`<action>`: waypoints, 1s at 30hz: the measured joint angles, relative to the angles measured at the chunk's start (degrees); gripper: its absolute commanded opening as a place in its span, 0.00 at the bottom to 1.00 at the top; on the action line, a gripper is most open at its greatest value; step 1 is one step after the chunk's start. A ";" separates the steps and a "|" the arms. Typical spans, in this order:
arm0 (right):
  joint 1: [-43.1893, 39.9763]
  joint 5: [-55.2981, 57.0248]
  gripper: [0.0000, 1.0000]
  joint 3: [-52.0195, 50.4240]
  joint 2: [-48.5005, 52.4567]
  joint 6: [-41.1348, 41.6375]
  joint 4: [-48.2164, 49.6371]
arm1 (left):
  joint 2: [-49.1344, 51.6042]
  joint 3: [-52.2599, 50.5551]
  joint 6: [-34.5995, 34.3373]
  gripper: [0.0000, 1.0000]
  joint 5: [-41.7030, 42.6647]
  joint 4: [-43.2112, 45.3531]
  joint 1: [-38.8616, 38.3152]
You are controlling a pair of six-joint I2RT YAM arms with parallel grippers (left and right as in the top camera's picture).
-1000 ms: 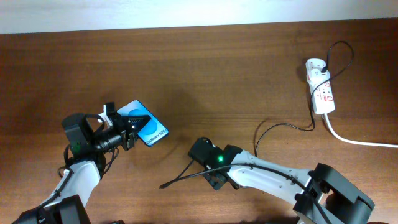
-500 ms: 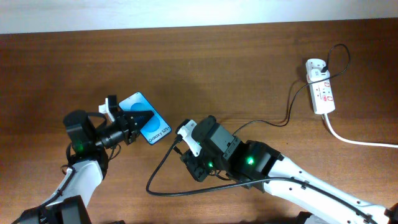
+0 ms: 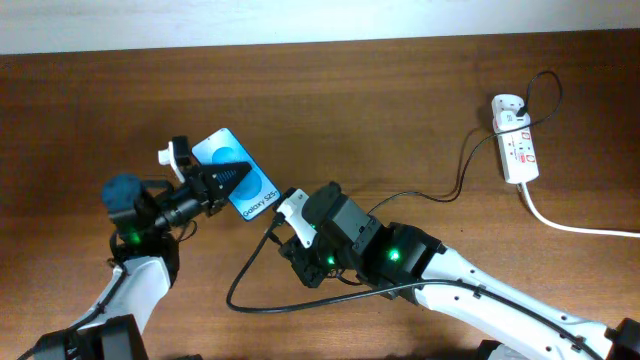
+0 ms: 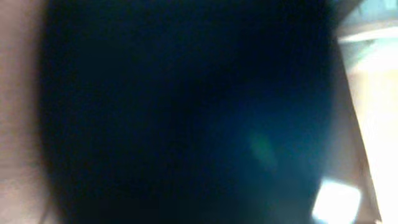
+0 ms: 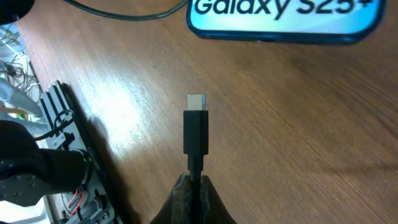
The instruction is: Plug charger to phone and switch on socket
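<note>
The phone, blue screen lit, is held above the table at the left; my left gripper is shut on it, one dark finger across the screen. The left wrist view shows mostly a dark blue blur. My right gripper is shut on the charger just behind its black connector. The metal tip points at the phone's bottom edge, a short gap apart. The right jaws pinch the cable. The white socket lies at the far right with the charger's plug in its top end.
The thin black cable comes out from behind the right arm and runs right to the socket. A thick white cord leaves the socket toward the right edge. The left arm's base shows at the left of the right wrist view.
My right arm has swung up and left with the connector, close to the phone. My left gripper has raised the phone and moved it a little to the right.
</note>
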 measured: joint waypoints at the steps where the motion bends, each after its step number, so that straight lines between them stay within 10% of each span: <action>1: 0.00 -0.04 0.04 0.00 0.00 0.02 0.04 | 0.00 0.00 -0.52 0.00 -0.13 0.98 -0.57; 30: -0.04 1.60 0.04 0.00 0.04 10.29 3.37 | 0.00 0.00 -2.23 0.00 1.14 1.20 -1.33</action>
